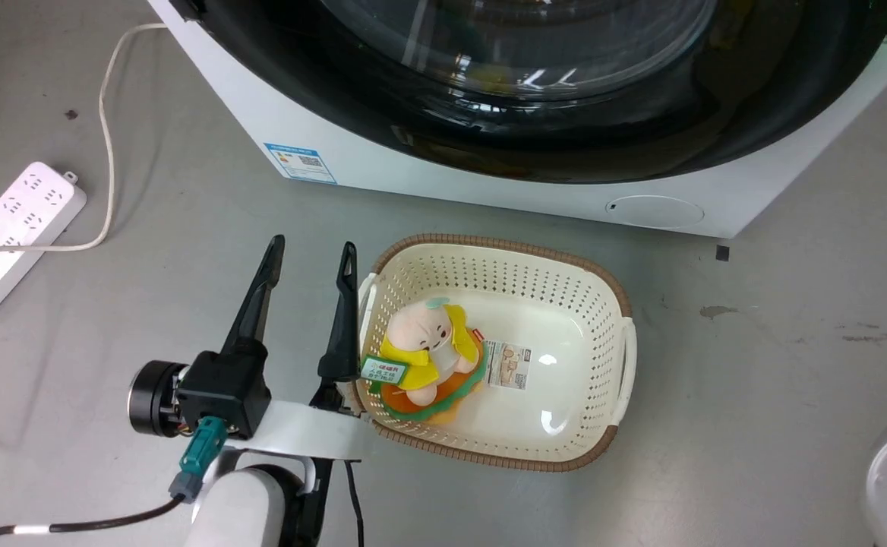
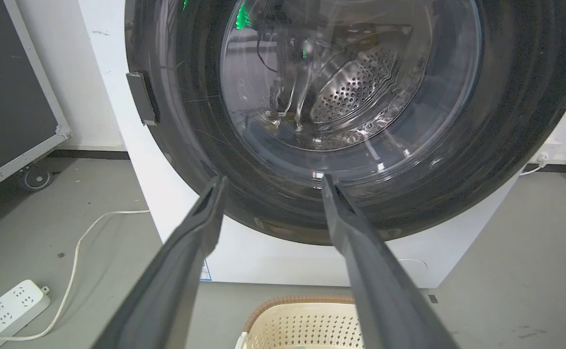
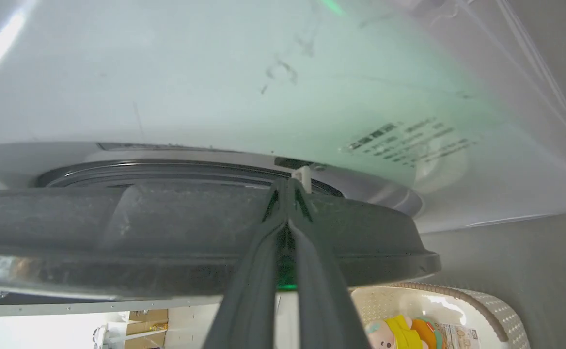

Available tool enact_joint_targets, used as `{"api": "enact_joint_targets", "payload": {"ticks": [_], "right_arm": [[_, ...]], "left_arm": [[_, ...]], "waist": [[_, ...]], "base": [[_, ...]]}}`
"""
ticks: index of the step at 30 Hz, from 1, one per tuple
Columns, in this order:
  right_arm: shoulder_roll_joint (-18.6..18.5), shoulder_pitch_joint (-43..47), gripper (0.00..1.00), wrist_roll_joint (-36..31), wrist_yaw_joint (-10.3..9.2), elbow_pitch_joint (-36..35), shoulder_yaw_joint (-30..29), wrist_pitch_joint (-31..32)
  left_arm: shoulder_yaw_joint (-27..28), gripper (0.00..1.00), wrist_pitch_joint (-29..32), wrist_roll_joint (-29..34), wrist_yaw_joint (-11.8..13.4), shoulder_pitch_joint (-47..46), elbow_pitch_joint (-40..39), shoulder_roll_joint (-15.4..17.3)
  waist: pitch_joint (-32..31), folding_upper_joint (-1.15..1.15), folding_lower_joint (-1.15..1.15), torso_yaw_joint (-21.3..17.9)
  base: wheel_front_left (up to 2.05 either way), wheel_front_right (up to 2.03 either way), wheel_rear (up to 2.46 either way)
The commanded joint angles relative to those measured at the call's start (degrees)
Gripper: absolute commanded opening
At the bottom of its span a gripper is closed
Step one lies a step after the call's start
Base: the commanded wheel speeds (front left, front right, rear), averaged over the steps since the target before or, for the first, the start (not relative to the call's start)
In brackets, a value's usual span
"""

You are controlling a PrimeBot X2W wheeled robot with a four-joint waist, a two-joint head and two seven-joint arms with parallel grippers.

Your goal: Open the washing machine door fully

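Washing machine door [image 1: 565, 144] across top of head view, glossy black ring around clear glass, left gripper [image 1: 310, 254] lower left, fingers spread wide, nothing held, just beside basket [image 1: 504, 245] containing soft toy [image 1: 421, 334], right gripper [image 3: 288, 183] fingers pressed together, tips at door's edge.

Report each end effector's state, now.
Left end effector: open, empty.
Right end effector: closed, tips at the rim of the washing machine door, nothing visible between them.
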Motion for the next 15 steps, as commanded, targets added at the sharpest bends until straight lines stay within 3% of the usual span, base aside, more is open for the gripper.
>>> {"api": "enact_joint_targets", "payload": {"ticks": [1,15], "right_arm": [[0.21,-2.05,0.00,0.96,0.08,0.94,-0.84,1.11],[0.25,-0.08,0.00,4.53,0.07,3.84,-4.27,11.12]], "left_arm": [[-0.42,1.00,-0.50,-0.24,0.26,-0.99,-0.04,0.06],[-1.04,1.00,-2.18,-0.42,0.22,-1.32,0.25,0.07]], "waist": [[0.07,0.00,0.00,0.09],[-1.64,0.00,0.00,0.67]], "base": [[0.00,0.00,0.00],[0.00,0.00,0.00]]}}
